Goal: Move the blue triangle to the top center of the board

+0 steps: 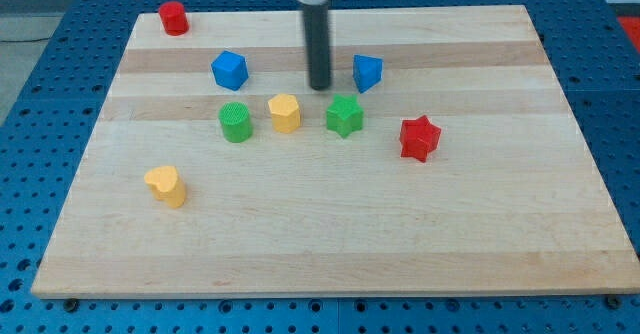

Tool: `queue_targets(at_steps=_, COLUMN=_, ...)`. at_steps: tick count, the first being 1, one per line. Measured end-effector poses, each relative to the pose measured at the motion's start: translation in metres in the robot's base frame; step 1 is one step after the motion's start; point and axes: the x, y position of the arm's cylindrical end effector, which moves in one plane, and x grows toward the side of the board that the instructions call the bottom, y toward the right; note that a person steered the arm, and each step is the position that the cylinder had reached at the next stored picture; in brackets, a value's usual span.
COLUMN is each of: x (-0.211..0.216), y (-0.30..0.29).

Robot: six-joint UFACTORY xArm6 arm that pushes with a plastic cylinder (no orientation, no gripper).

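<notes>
Camera view. Landmark: blue triangle (367, 72), upper middle of the bench (300, 234), slightly right of centre. My tip (319, 86) sits just to its left, close but apparently not touching. No fingers on this rig: a bare rod, holding nothing.

Below-left of the triangle: green star (344, 116). Below-right: red star (419, 138). Well left: blue cube (229, 70).

Judgement: target lies up and slightly left of the triangle. The tip is on the wrong side for that. Circle to below-right of the triangle, clear of the green star, then push up-left in 1 slow stroke through its centre to avoid spin.
</notes>
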Motion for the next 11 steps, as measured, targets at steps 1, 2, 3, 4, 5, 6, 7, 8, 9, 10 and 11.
queue_targets(at_steps=1, x=0.005, y=0.076)
queue_targets(at_steps=2, x=-0.021, y=0.084)
queue_targets(at_steps=3, x=-0.044, y=0.047)
queue_targets(at_steps=4, x=-0.041, y=0.027)
queue_targets(at_steps=5, x=-0.002, y=0.039)
queue_targets(at_steps=6, x=0.015, y=0.036)
queue_targets(at_steps=7, x=-0.020, y=0.020)
queue_targets(at_steps=8, x=-0.054, y=-0.006)
queue_targets(at_steps=9, x=-0.046, y=-0.015)
queue_targets(at_steps=10, x=-0.003, y=-0.017)
queue_targets(at_steps=11, x=0.001, y=-0.049)
